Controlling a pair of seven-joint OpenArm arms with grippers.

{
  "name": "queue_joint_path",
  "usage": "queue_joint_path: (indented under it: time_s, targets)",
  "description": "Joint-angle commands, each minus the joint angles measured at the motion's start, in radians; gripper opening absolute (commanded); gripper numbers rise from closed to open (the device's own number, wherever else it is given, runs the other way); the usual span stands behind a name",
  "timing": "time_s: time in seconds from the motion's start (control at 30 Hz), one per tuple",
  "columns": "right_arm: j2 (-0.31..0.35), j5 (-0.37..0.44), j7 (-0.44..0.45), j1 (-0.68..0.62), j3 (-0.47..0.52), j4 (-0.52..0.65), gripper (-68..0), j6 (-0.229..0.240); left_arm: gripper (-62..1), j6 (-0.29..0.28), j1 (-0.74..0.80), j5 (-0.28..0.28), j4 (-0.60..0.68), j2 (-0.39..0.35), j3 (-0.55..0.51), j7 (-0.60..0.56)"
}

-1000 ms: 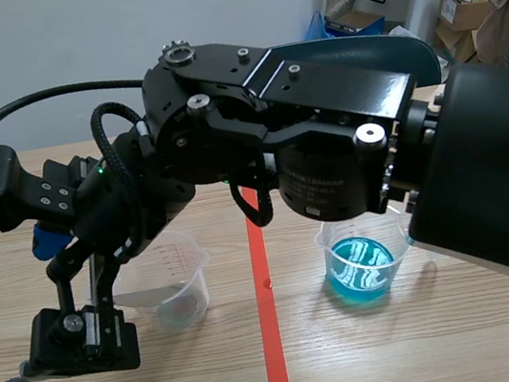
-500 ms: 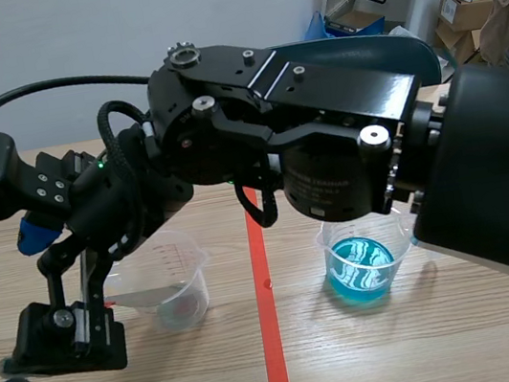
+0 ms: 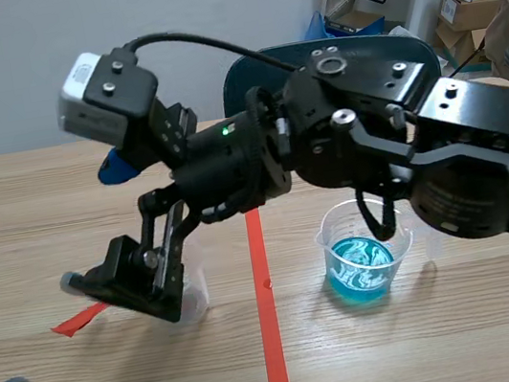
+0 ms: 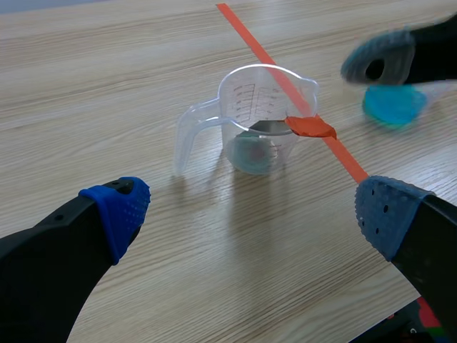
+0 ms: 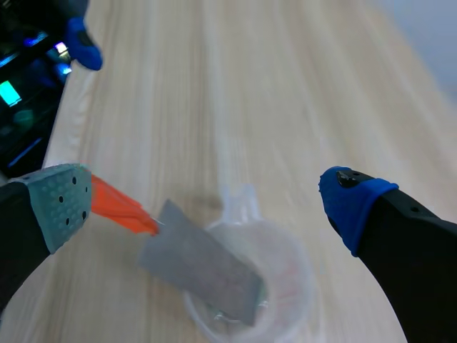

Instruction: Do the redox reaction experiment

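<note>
A clear measuring cup (image 4: 250, 121) stands left of the tape line; in the scene view only its edge (image 3: 193, 302) shows under the right arm. A grey metal strip (image 5: 200, 271) leans inside it, its orange end (image 5: 118, 207) sticking out past the rim (image 3: 81, 318). My right gripper (image 3: 129, 284) hangs over the cup, open (image 5: 203, 200), with the orange end close to one pad. A second cup with blue liquid (image 3: 363, 266) stands right of the line. My left gripper (image 4: 250, 214) is open, low and short of the clear cup.
The right arm (image 3: 371, 134) spans the table above both cups. A blue chair (image 3: 330, 53) and boxes (image 3: 472, 1) stand behind the table. One right-arm finger (image 4: 378, 61) shows beyond the clear cup in the left wrist view.
The right arm lifted and swung right, its gripper shifting from left of the clear cup to over it. The strip's orange end now shows left of the cup.
</note>
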Motion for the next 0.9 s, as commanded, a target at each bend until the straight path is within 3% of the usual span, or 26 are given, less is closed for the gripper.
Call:
queue_joint_path:
  time_s: [0.0, 0.17, 0.33, 0.67, 0.87]
  targets:
    - [0.031, 0.012, 0.036, -0.003, 0.034, 0.053, -0.4, -0.020, 0.8, 0.002, -0.003, -0.003, 0.010, 0.007, -0.004, -0.017]
    - [0.135, 0.010, 0.121, -0.106, 0.134, 0.166, -0.4, -0.109, 0.8, 0.013, 0.006, -0.007, 0.010, 0.007, -0.008, -0.009]
    - [0.196, 0.002, 0.130, -0.263, 0.269, 0.270, -0.4, -0.179, 0.9, 0.033, 0.055, -0.007, 0.010, 0.007, -0.071, -0.042]
    - [0.200, -0.095, 0.086, -0.661, 0.583, 0.510, -0.4, -0.199, 0.9, 0.022, 0.147, -0.059, 0.031, 0.007, -0.259, -0.027]
    - [0.200, -0.095, 0.032, -0.883, 0.755, 0.666, -0.4, -0.220, 0.9, -0.007, 0.150, -0.071, 0.076, 0.007, -0.354, 0.076]
